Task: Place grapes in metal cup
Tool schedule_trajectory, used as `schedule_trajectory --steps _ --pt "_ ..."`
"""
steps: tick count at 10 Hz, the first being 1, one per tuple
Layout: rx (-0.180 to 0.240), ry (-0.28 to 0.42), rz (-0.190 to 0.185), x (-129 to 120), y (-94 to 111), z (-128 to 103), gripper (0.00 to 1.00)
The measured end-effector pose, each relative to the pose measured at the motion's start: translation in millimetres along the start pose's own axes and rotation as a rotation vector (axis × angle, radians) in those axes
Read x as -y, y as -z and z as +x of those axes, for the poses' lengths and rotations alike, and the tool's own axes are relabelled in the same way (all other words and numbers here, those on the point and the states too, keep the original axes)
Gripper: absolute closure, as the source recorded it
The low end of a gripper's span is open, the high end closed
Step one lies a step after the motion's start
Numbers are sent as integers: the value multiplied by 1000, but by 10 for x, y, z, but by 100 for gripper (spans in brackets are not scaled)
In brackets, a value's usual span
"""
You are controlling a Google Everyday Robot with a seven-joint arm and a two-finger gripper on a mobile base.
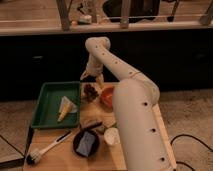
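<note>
Presently: one gripper (91,78), claw wide, apparently empty, above one bunch of grapes (90,92); one orange bowl (107,96); one green tray (46,107).

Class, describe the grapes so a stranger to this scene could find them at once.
On the wooden table, find the green tray. Between its far right corner and the orange bowl lie the grapes, just below the robot's open hand. They are the only cluster of small dark reddish berries; the bowl beside them is bright and smooth.
</note>
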Motion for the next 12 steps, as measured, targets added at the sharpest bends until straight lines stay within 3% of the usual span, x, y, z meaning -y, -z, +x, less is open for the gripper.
schedule_trajectory --steps 12 --pt "0 2 0 21 -8 -8 20"
